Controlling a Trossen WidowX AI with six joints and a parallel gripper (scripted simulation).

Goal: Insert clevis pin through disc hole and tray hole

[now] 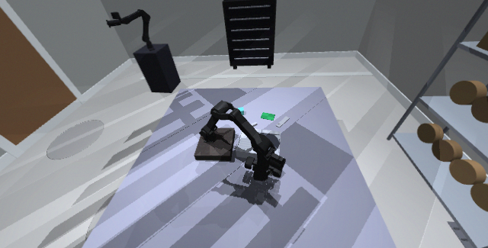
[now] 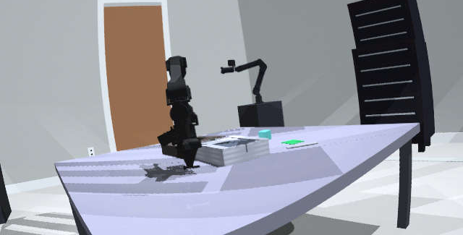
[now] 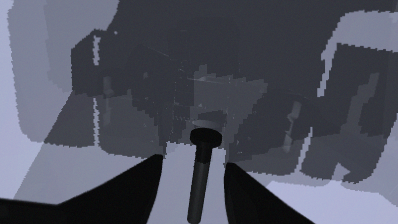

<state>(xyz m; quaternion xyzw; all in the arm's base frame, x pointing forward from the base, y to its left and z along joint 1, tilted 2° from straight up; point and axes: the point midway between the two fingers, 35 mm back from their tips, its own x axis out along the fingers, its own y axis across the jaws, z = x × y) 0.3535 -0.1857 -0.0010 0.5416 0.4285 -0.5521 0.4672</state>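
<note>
"Pin [image 2: 195, 166] [image 3: 199, 187] where?"

"Lying on the counter [image 1: 343, 210] [image 2: 145, 206], outside the tray [image 1: 239, 143] [image 2: 246, 153] and near it."

"Claw [image 1: 261, 177] [image 2: 189, 164] [image 3: 193, 166]?"

"Pointing down beside the tray. Partly open, gaps showing either side of the shaft; nothing gripped."

"Beyond the tray?"

"Green piece [image 1: 268, 116] [image 2: 293, 142], turquoise block [image 1: 241, 111] [image 2: 265, 134]. Contact between fingertips and counter: can't tell."

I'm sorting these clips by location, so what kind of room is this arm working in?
Probably a robotics lab or workshop: a second arm on a pedestal, a tall black drawer cabinet, and, to one side, a shelf unit holding round brown pieces.
</note>
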